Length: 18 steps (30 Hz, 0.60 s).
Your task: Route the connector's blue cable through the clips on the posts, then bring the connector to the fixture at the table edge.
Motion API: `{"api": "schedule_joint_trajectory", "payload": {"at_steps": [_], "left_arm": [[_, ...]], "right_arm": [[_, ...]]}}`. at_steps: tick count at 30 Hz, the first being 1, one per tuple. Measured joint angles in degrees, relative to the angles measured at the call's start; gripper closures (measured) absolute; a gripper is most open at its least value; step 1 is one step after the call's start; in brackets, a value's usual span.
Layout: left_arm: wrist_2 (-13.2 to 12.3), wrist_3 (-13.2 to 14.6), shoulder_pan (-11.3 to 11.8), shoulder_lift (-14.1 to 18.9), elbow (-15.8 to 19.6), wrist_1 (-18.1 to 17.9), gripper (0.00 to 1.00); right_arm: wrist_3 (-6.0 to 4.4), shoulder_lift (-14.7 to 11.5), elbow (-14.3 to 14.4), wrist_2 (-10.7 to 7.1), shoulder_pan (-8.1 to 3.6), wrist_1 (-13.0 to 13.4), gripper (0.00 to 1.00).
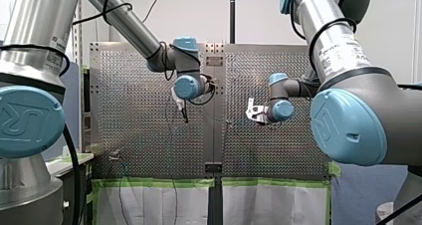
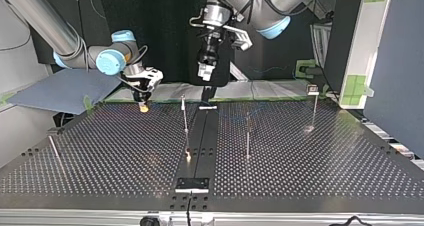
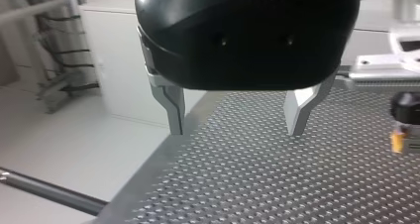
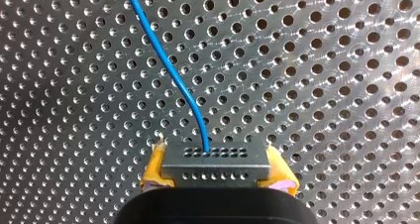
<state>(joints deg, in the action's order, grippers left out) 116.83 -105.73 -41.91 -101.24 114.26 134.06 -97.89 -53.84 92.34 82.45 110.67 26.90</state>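
Observation:
In the right wrist view my right gripper [image 4: 216, 177] is shut on a small grey connector [image 4: 215, 157], with yellow pads [image 4: 154, 170] on both sides of it. A blue cable [image 4: 168, 70] leaves the connector and runs ahead over the perforated table. In the top view this gripper [image 2: 144, 105] hangs low near the table's far edge, at the left. My left gripper [image 3: 237, 131] stands open with nothing between its metal fingers [image 3: 174, 110], and hovers high over the far middle [image 2: 205, 75]. Thin posts [image 2: 185, 117] [image 2: 247, 136] [image 2: 314, 108] stand upright on the table.
A slanted rod [image 2: 54, 153] sits at the top view's left. A small metal fixture block [image 2: 192, 184] lies at the near edge on the table's middle seam. Beyond the far edge lies a grey sheet [image 2: 65, 91]. My right gripper [image 3: 403, 127] shows beside my left one.

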Motion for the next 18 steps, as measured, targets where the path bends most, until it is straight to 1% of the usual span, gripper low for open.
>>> {"api": "schedule_joint_trajectory", "payload": {"at_steps": [4, 12, 18], "left_arm": [[0.07, -0.63, 0.11, 1.88, 1.88, -1.87, 0.00], [0.76, -0.77, 0.37, 5.35, 5.45, -5.44, 0.00], [0.87, -1.39, 1.15, 6.08, 8.11, -8.12, 0.00]], "right_arm": [[0.04, 0.00, -0.01, 0.00, -0.17, -0.06, 1.00], [0.07, 0.00, 0.00, 0.00, -0.25, -0.08, 1.00], [0.09, 0.00, -0.02, 0.00, -0.47, -0.08, 1.00]]}}
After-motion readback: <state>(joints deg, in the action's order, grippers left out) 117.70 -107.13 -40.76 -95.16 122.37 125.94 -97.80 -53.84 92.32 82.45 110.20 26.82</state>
